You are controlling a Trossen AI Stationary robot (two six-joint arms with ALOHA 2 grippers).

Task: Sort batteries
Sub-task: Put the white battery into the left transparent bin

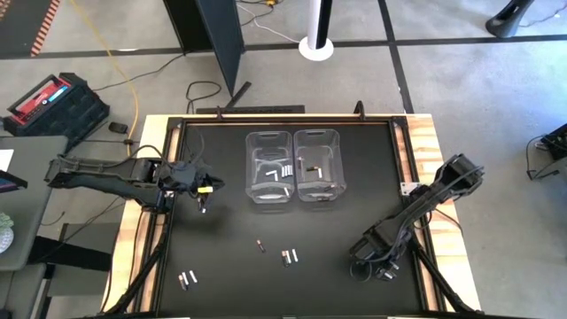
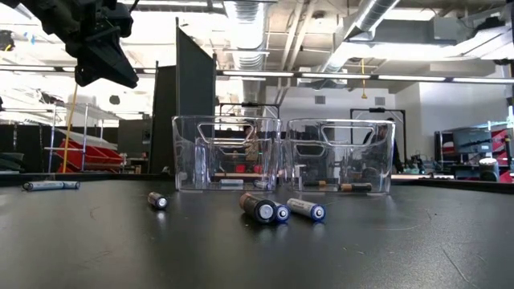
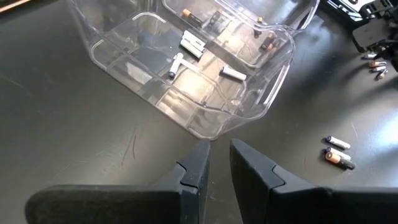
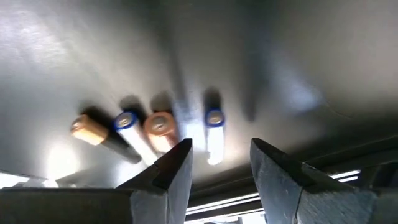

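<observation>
Inside bins (image 1: pixel 292 166): few batteries (image 1: pixel 277 173) sorted already. Loose on counter (image 1: pixel 230 230): several cells (image 1: pixel 290 256) left. Left gripper (image 1: pixel 205 190) nearly closed, empty, hovering near bins; right gripper (image 1: pixel 361 262) open, empty, low over counter.

You're looking at a black table top (image 1: pixel 221 266) framed in pale wood. Two clear plastic bins (image 1: pixel 292 166) stand side by side, touching, at upper centre of the high view. Loose batteries lie on the mat: one dark cell (image 1: pixel 260 246) and a group of three just right of it at lower centre, a pair (image 1: pixel 187 279) at lower left, and a small cluster (image 4: pixel 149 134) at lower right.
</observation>
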